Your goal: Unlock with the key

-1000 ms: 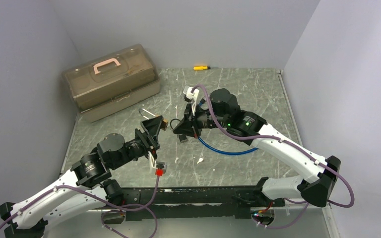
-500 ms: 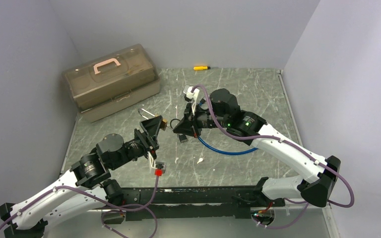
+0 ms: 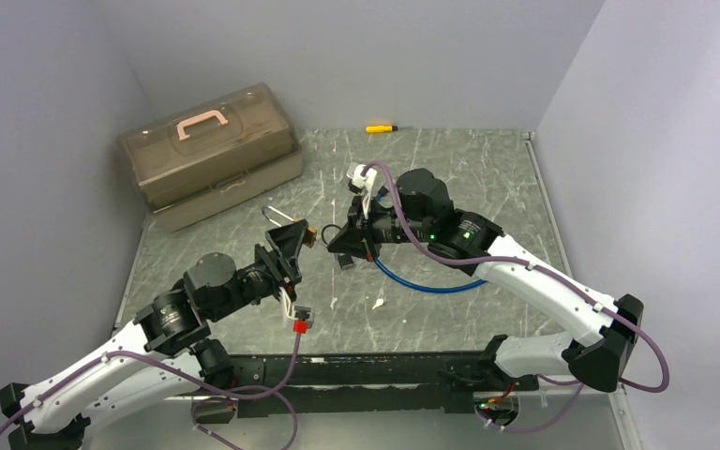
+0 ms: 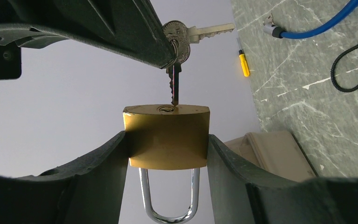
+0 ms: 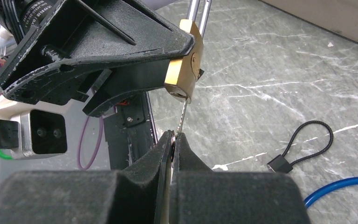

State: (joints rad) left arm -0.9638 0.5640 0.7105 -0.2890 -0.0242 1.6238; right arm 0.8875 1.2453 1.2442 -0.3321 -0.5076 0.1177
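Observation:
A brass padlock [image 4: 167, 137] with a steel shackle [image 4: 168, 198] sits squeezed between the fingers of my left gripper [image 3: 298, 236], held above the table with its keyway turned toward the right arm. My right gripper [image 5: 173, 137] is shut on the head of a key [image 5: 182, 114]. The key's blade [image 4: 175, 88] points toward the keyway, but its tip is just beside the slot. A second key [image 4: 209, 31] sticks out sideways from the same ring. In the top view the two grippers meet over the middle of the table, and the padlock [image 3: 309, 232] shows as a small brass spot.
A translucent toolbox [image 3: 208, 155] with a pink handle stands at the back left. A yellow screwdriver [image 3: 380, 127] lies by the back wall. A blue cable [image 3: 427, 281] curves under the right arm, and a black cord loop [image 5: 307, 144] lies beside it.

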